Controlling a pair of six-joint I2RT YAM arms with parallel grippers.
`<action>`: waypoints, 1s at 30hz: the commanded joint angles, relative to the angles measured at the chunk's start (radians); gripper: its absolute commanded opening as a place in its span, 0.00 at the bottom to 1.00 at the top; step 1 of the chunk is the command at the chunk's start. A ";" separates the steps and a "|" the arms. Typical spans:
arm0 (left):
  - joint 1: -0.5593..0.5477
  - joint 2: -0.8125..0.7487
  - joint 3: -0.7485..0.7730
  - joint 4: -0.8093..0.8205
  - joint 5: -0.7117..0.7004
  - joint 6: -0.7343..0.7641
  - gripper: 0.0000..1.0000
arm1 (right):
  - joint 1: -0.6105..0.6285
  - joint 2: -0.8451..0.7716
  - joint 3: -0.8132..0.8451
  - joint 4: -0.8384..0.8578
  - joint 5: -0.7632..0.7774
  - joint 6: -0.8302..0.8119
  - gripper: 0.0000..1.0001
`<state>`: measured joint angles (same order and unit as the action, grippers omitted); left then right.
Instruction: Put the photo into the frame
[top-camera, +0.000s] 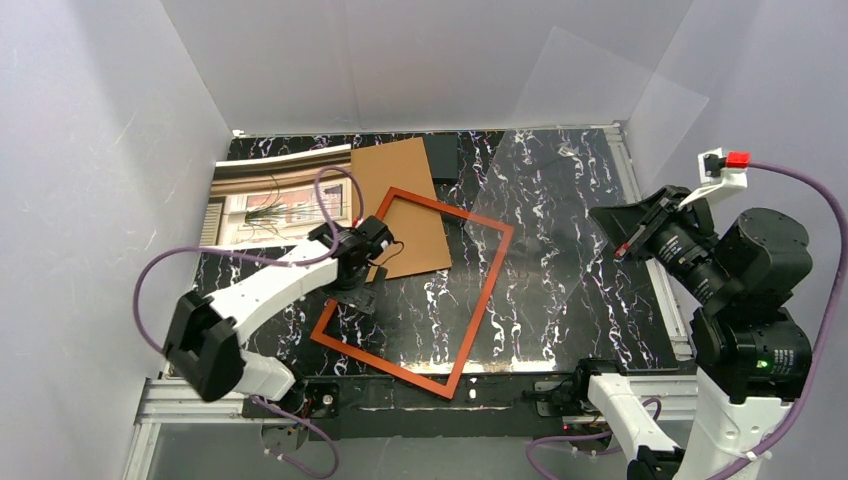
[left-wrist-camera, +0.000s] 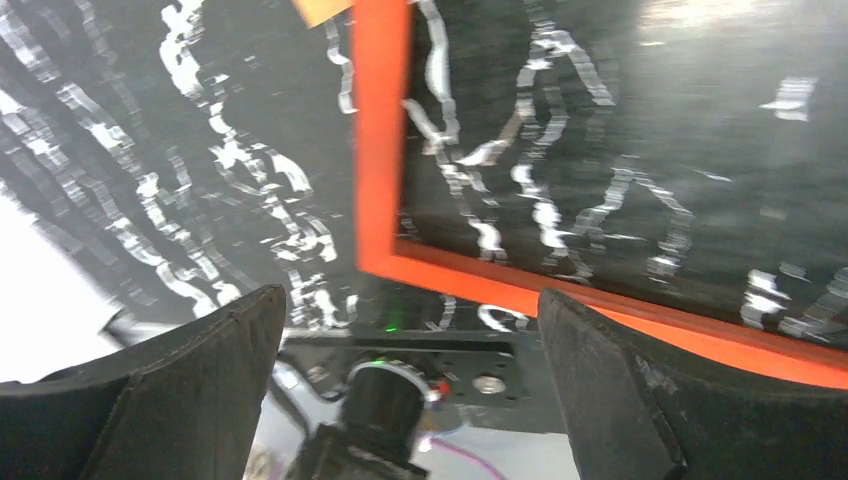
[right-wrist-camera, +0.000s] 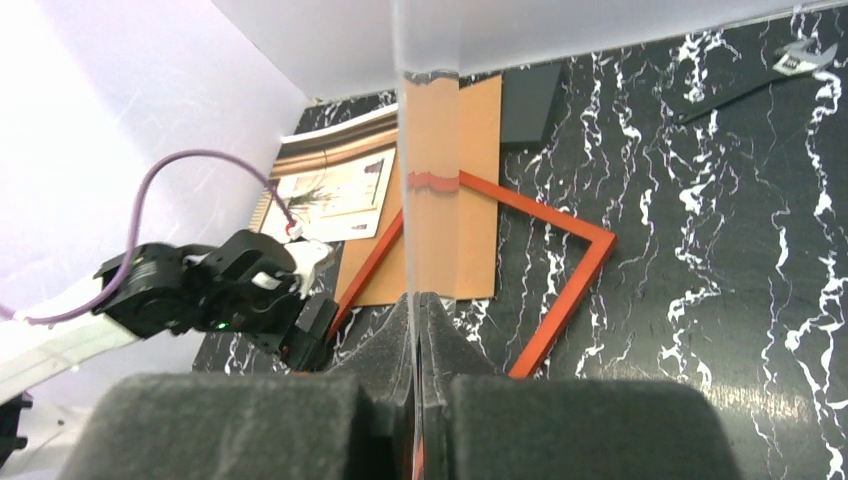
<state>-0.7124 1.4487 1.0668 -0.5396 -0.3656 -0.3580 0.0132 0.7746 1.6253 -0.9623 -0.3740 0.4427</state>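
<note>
- Black padded fingers of the left claw stand wide apart with nothing between them. In the left wrist view they straddle the near-left corner of the frame. Whether they touch it cannot be told.
- Left arm lies low, reaching from its base at the near left toward the far right, with the wrist bent down over the frame's left rail.
- Right claw is pressed together on the edge of the clear sheet.
- Right arm stands tall at the near right, its wrist pointing left. It holds the sheet tilted above the right half of the black marble table.
- Orange-red, the frame lies flat mid-table, turned like a diamond, with marble showing through its opening. Its far-left corner rests over the brown cardboard board.
- Picture side up, the photo lies at the far left, just beside the cardboard and outside the frame.
- Only the top view shows the sheet's full spread.
- From the right wrist, the sheet appears edge-on, a thin upright line rising from the pads.
- From the left wrist, blurred, the frame corner shows close up, with base hardware beyond it.
</note>
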 joint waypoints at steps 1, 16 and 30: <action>-0.018 -0.167 -0.015 0.009 0.248 -0.040 0.98 | -0.002 0.028 0.082 0.068 0.018 0.023 0.01; -0.452 0.070 0.099 0.268 0.146 -0.239 0.98 | -0.002 0.041 -0.043 0.003 0.189 -0.063 0.01; -0.604 0.461 0.321 0.316 -0.009 -0.331 0.81 | -0.002 -0.014 -0.171 -0.033 0.581 -0.129 0.01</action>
<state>-1.3056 1.8774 1.3697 -0.1303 -0.2665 -0.6376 0.0132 0.7864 1.4681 -1.0504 0.0982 0.3363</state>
